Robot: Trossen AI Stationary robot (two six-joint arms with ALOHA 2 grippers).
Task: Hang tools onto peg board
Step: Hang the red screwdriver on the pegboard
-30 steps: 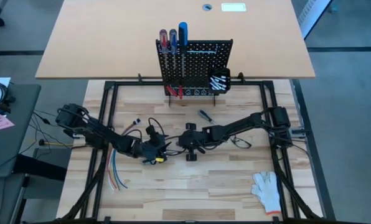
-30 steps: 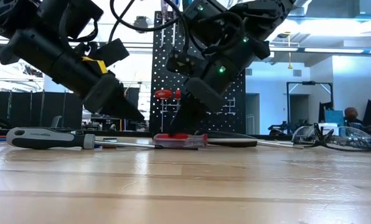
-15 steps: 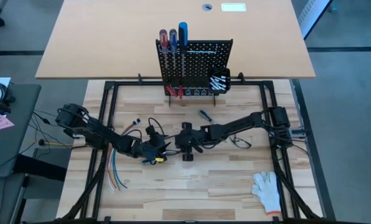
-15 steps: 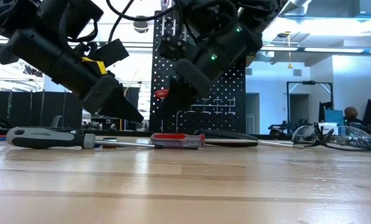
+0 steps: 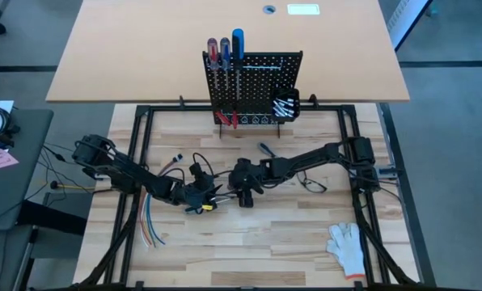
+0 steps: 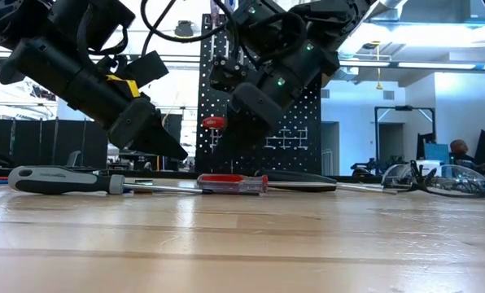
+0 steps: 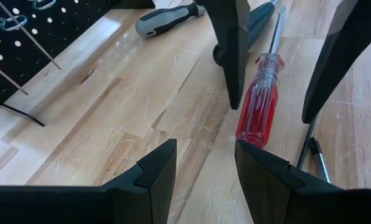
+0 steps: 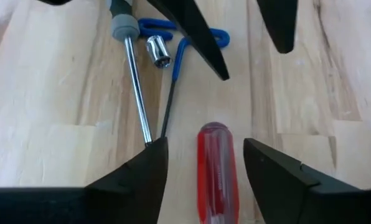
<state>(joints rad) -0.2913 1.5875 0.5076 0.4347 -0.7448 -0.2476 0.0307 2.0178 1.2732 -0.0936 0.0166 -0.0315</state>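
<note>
Red screwdriver (image 8: 217, 168) lies flat mid-bench, unheld — right gripper (image 8: 204, 171) hangs open just above it. Left gripper (image 7: 203, 167) waits open beside. Peg board (image 5: 257, 85) stands at far edge.

I see the pale wood desk (image 5: 249, 234). Lying on it: red screwdriver (image 6: 233, 183) mid-desk, grey/black screwdriver (image 6: 59, 180) w/ small silver socket (image 8: 158, 51) close by, coloured wires (image 5: 150, 222) on the left side, white glove (image 5: 347, 245) at the near right corner, safety glasses (image 6: 438, 181) right of centre.
</note>
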